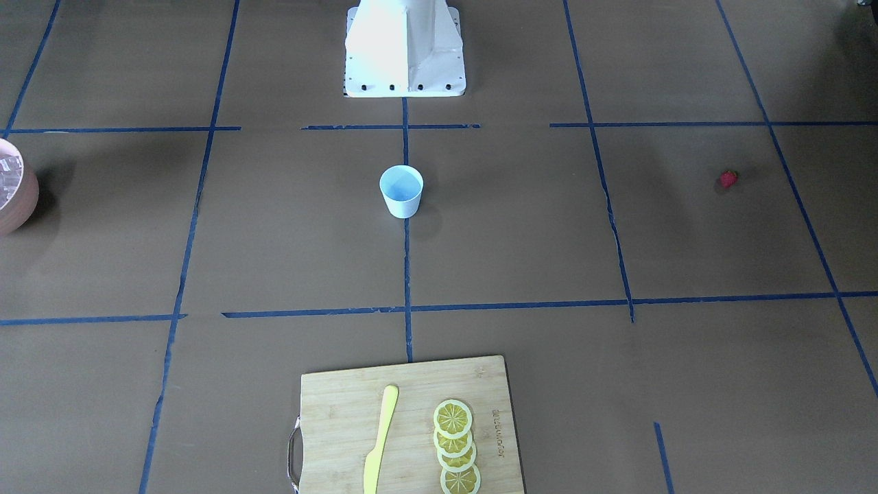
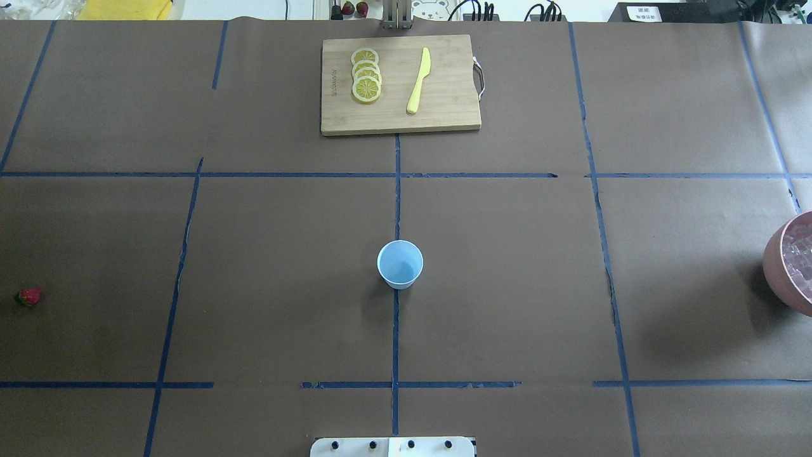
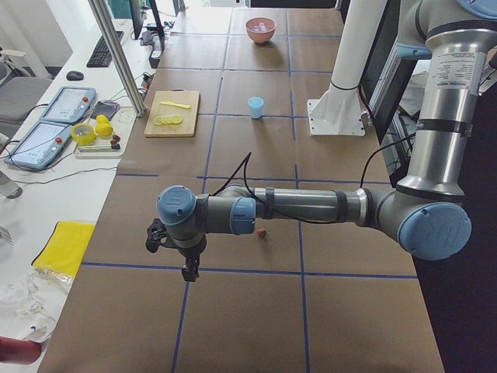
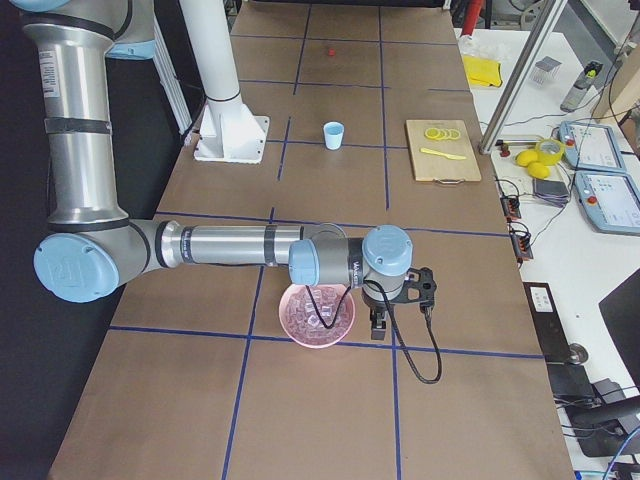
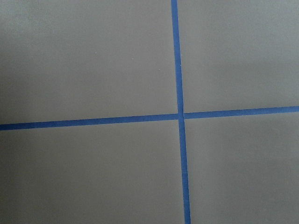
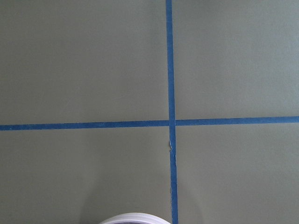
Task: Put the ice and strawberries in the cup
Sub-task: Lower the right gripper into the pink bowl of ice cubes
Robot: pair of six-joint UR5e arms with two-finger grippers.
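The light blue cup (image 2: 399, 264) stands upright and empty at the table's middle, also in the front view (image 1: 401, 191). The red strawberry (image 2: 30, 296) lies far left on the table, and in the left side view (image 3: 262, 231) just in front of my left forearm. The ice (image 2: 800, 257) fills a pinkish-brown bowl (image 2: 777, 270) at the far right. My left gripper (image 3: 190, 268) hangs over bare table near the strawberry. My right gripper (image 4: 378, 325) hangs just beside the bowl (image 4: 317, 335). Both show only in the side views, so I cannot tell whether they are open or shut.
A wooden cutting board (image 2: 444, 108) at the table's far side holds lemon slices (image 2: 366, 82) and a yellow knife (image 2: 419, 79). The white robot base (image 1: 405, 48) stands in front of the cup. Blue tape lines cross the brown table. A pale curved rim (image 6: 135, 218) shows at the right wrist view's bottom.
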